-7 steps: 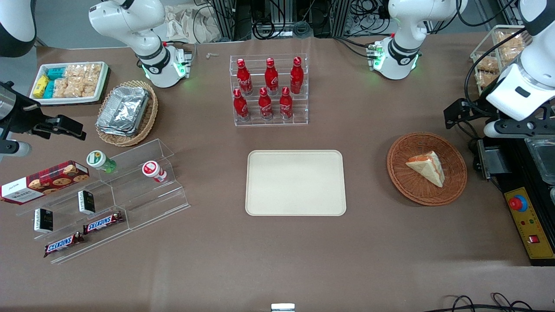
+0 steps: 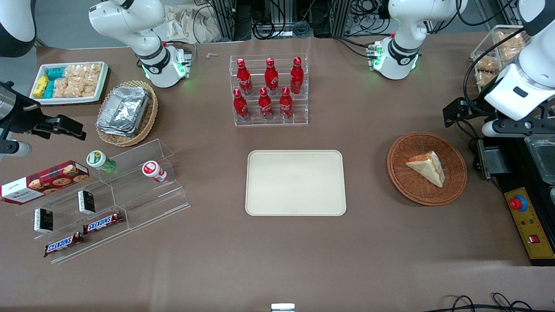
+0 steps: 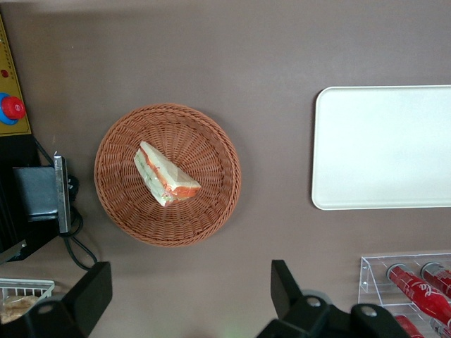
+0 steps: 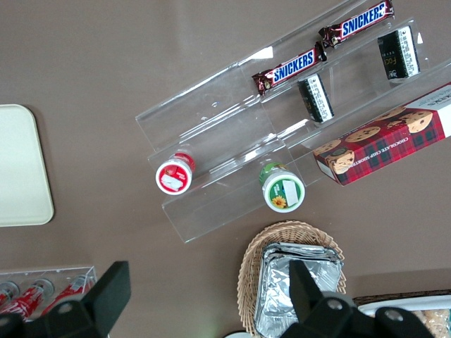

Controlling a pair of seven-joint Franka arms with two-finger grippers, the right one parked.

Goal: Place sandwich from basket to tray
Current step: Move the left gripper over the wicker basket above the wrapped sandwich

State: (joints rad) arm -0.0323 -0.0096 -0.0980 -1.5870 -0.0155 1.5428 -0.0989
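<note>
Item 1. Sandwich (image 2: 426, 168): a triangular wedge of white bread, lying in the round reddish-brown wicker basket (image 2: 403, 182). In the left wrist view the red-orange and green filling layers are shown along the cut side of the sandwich (image 3: 165, 174), and its long axis is seen to run slantwise across the basket (image 3: 211, 141) floor, from a pale pointed end to a broader orange end. The wedge is not touched by anything.

Item 2. Tray (image 2: 296, 182): a flat cream-beige rectangle with rounded corners, bare, set on the brown tabletop (image 2: 277, 251) well apart from the basket, toward the parked arm's end. The same tray (image 3: 384, 146) is seen in the wrist view, nothing lying on it.

Item 3. Gripper (image 3: 190, 292) of the left arm: held high above the tabletop, beside the basket and not over it, on the side farther from the front camera. Its two fingers are spread wide apart and nothing is held between them.

Relation judged decisive: the sandwich lies offset from the gripper, nearer to the front camera, so a sideways shift over the basket is called for before any descent. A turn of the wrist is probably needed as well, so that the fingers close across the wedge's flat bread faces and not along its length.
</note>
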